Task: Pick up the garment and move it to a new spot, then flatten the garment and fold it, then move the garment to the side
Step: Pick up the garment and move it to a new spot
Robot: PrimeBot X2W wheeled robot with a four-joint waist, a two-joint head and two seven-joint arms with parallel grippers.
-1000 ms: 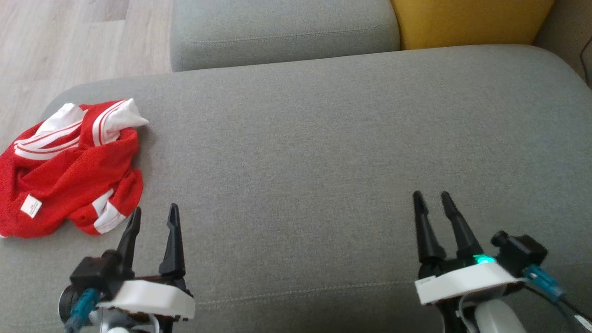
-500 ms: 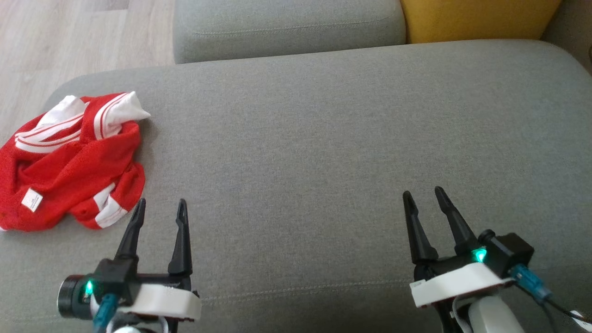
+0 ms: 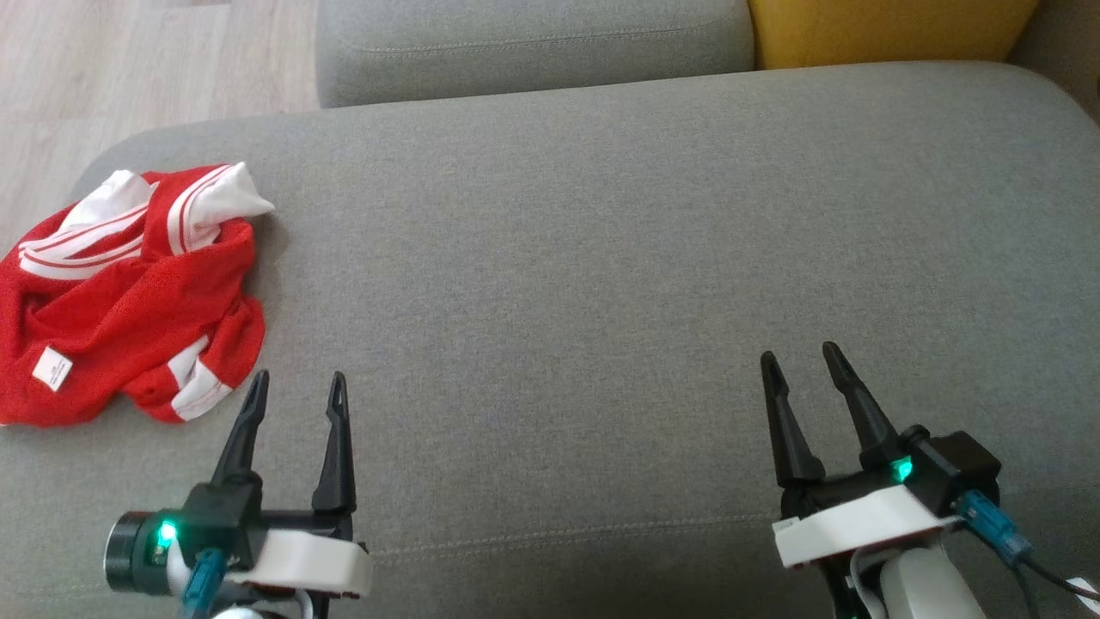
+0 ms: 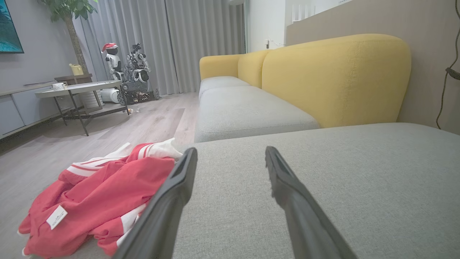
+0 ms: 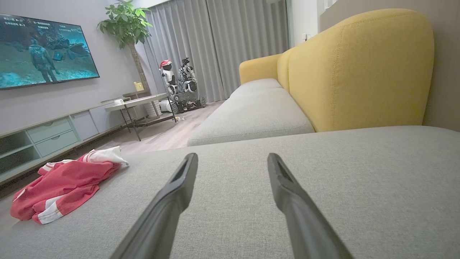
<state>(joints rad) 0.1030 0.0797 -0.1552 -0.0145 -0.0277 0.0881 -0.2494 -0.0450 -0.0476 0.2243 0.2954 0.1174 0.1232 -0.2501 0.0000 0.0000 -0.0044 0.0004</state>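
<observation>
– left gripper (image 3: 299, 378): low at the near left of the grey seat cushion (image 3: 559, 258), fingers pointing away from the robot. jaws parted all the way, nothing between them.

– and the other one?

– right gripper (image 3: 799, 352): near right, over bare cushion. jaws apart too, and the gap is the same as the left's. empty. green light lit on its wrist housing (one glows on the left wrist as well).

– where's the garment?

– garment (image 3: 129, 301): red mesh with white striped trim, crumpled in a heap at the left end of the cushion, close to its edge. small white label (image 3: 51, 370) faces up on the near-left part of the heap.

– is anything touching it?

– no contact that i can make out. in the head view the left gripper's outer fingertip sits just beside the heap's near-right hem, with a sliver of grey showing between. in the left wrist view that finger overlaps the cloth, so that view settles nothing. right gripper is well apart from it, across the cushion.

– surroundings?

– second grey cushion (image 3: 524, 43) beyond the first, yellow backrest (image 3: 885, 30) at the far right, pale wood floor (image 3: 129, 60) past the left end. right wrist view adds grey curtains (image 5: 230, 43) and a lit television (image 5: 43, 50) on the wall.
</observation>
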